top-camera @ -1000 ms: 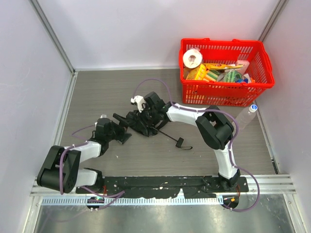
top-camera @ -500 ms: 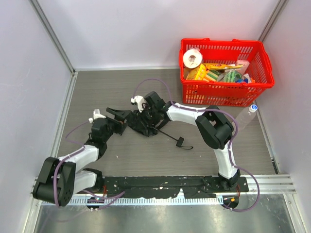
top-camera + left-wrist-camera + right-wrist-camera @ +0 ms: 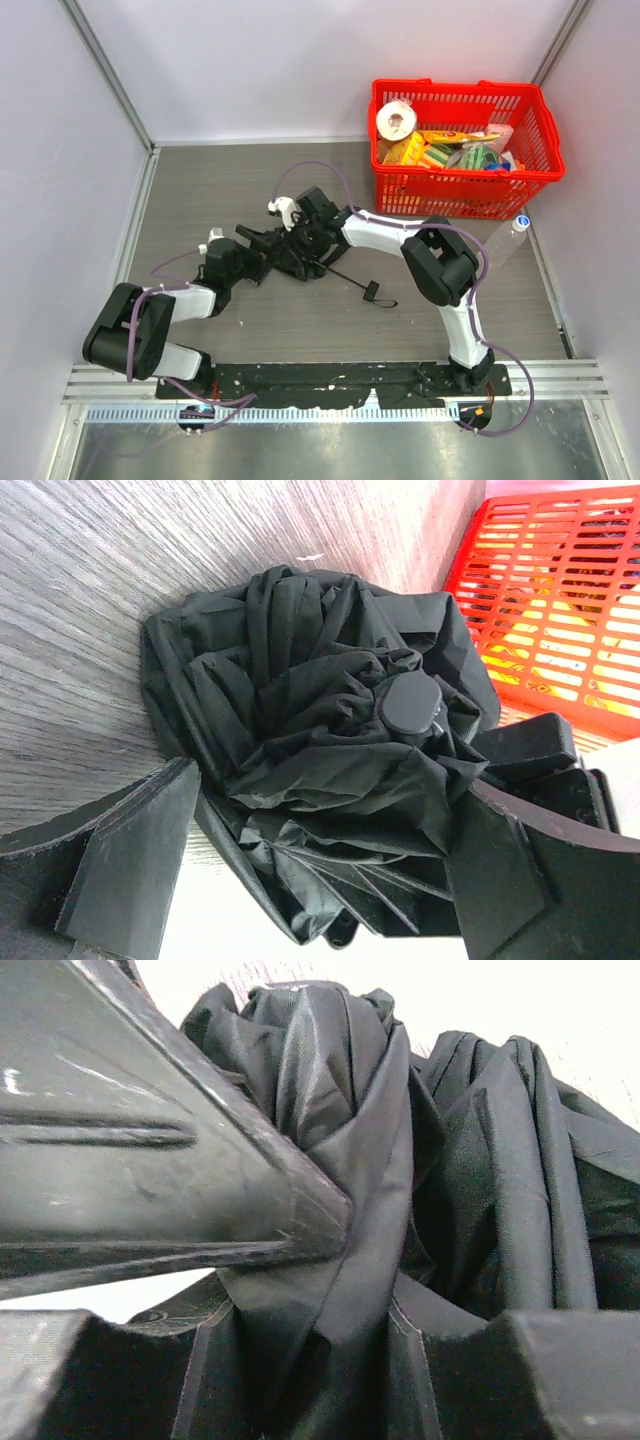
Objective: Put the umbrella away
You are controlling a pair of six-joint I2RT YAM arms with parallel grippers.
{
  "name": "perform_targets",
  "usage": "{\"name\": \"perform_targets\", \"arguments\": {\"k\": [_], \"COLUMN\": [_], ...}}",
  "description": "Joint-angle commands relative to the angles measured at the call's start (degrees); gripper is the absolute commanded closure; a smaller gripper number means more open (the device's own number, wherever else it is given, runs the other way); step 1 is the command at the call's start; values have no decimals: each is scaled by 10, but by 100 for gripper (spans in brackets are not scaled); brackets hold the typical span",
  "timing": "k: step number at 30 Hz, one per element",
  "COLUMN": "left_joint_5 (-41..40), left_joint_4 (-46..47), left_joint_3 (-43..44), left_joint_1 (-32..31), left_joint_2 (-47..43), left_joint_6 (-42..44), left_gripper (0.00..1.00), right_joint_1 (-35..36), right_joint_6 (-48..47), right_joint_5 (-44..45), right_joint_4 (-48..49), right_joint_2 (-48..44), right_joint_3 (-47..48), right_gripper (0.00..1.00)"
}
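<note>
umbrella (image 3: pixel 292 254) mid-table, red basket (image 3: pixel 455 88) far right obstruct; table (image 3: pixel 200 185) far left open

The top camera looks steeply down from high behind the near edge, over the whole worktop (image 3: pixel 200 180). Both wrist cameras press close to the umbrella (image 3: pixel 320 710), which all three views share.

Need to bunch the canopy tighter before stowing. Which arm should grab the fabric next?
Left. The left gripper is open and straddles the bunched canopy of the umbrella, so it can likely just close. The right gripper is clamped on a fold, holding it.
</note>
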Motion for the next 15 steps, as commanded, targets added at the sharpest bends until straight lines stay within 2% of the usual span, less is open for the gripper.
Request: {"name": "perform_targets", "arguments": {"k": [1, 7, 12, 15], "left_joint_5": [-41, -114, -114, -109], "left_joint_4": [-3, -39, 57, 105], "left_joint_3": [16, 21, 18, 9], "left_joint_1": [-12, -13, -14, -13], "left_joint_2": [27, 67, 130, 145], "left_joint_6": [24, 30, 21, 13], "left_gripper": [0, 3, 36, 65], "right_joint_1": [0, 1, 5, 6], "right_joint_6": [-11, -26, -47, -50], "right_joint_5": [-18, -53, -79, -79], "right_joint_4": [-85, -111, -130, -132], "right_joint_2": [35, 46, 46, 46], "right_joint_3": [5, 32, 39, 40], "right_gripper": [99, 99, 99, 99]}}
